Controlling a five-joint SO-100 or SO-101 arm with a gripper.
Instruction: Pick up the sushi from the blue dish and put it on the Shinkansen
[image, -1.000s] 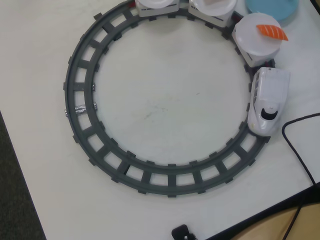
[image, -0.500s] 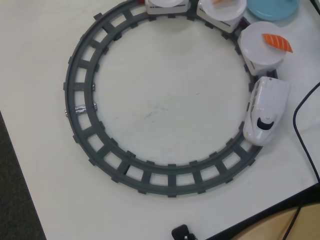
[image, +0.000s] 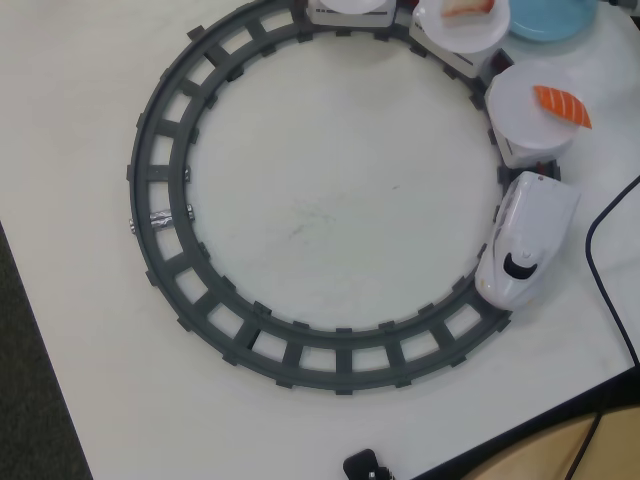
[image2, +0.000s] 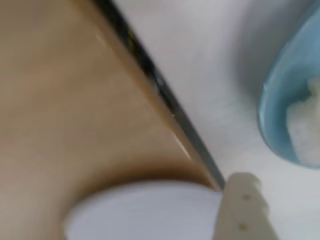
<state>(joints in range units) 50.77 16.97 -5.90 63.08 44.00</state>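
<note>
1. White plastic Shinkansen (image: 522, 243), black windshield, sits on the dark grey circular track (image: 160, 190) at its right side in the overhead view, nose toward the lower left.
2. Round white plate (image: 530, 105) on the car just behind the nose car; an orange-topped sushi piece (image: 561, 104) lies on it.
3. Second white plate (image: 462, 20) on the next car back, bearing a paler sushi piece (image: 467, 8).
4. Blue dish (image: 552, 18) on the white counter (image: 320, 210), outside the track, just beside the second plate; in the wrist view it holds something white, blurred.
5. Black cable (image: 606, 260) right of the nose car.
6. Tool: one pale finger (image2: 245, 210) shows in the wrist view; cannot tell whether it is open or closed.
</note>
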